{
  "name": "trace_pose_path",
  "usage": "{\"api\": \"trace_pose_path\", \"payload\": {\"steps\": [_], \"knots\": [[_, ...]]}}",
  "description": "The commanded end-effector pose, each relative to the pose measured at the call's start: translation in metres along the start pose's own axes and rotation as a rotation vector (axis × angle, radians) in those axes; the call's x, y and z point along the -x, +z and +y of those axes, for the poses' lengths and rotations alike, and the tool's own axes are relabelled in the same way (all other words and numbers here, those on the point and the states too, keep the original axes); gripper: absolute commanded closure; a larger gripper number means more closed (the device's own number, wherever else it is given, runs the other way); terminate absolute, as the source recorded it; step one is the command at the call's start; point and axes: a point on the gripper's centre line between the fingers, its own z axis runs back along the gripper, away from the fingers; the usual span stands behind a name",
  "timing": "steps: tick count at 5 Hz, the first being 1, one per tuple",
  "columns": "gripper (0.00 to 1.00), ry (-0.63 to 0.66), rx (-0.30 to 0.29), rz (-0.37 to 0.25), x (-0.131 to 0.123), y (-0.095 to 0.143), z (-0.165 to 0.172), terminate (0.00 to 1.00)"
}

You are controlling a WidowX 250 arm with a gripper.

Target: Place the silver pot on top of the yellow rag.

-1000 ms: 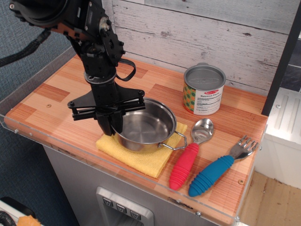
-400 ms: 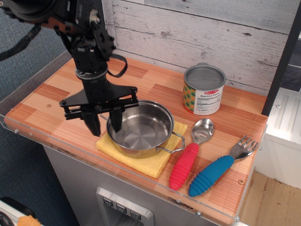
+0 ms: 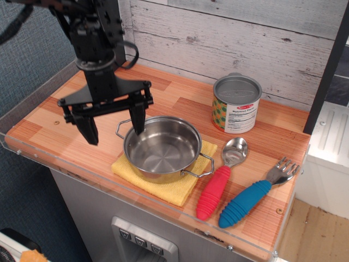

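The silver pot is a shallow shiny steel pot with two wire loop handles. It rests upright on the yellow rag, which lies near the counter's front edge. My black gripper hangs above and to the left of the pot, with its jaws spread wide and nothing between them. One finger is over the pot's far left rim, apart from it; the other finger is over bare counter.
A labelled tin can with a grey lid stands at the back right. A spoon with a red handle and a fork with a blue handle lie right of the rag. A clear raised rim edges the wooden counter.
My gripper let go of the pot's left rim, opened wider and rose up and to the left. The pot stayed on the rag.
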Motion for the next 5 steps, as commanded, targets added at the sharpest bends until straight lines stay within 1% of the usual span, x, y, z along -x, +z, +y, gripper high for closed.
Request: {"api": "trace_pose_path", "payload": {"steps": [1, 2, 3, 4, 5], "knots": [[0.00, 0.010, -0.098, -0.008, -0.031, 0.025, -0.012, 0.00], [0.00, -0.079, -0.147, -0.038, -0.048, 0.035, -0.024, 0.00], [0.00, -0.230, -0.191, -0.143, -0.062, 0.046, -0.038, 0.00], [0.00, -0.315, -0.139, -0.221, -0.069, 0.053, -0.046, 0.00], [0.00, -0.352, -0.108, -0.212, -0.079, 0.057, -0.048, 1.00]]}}
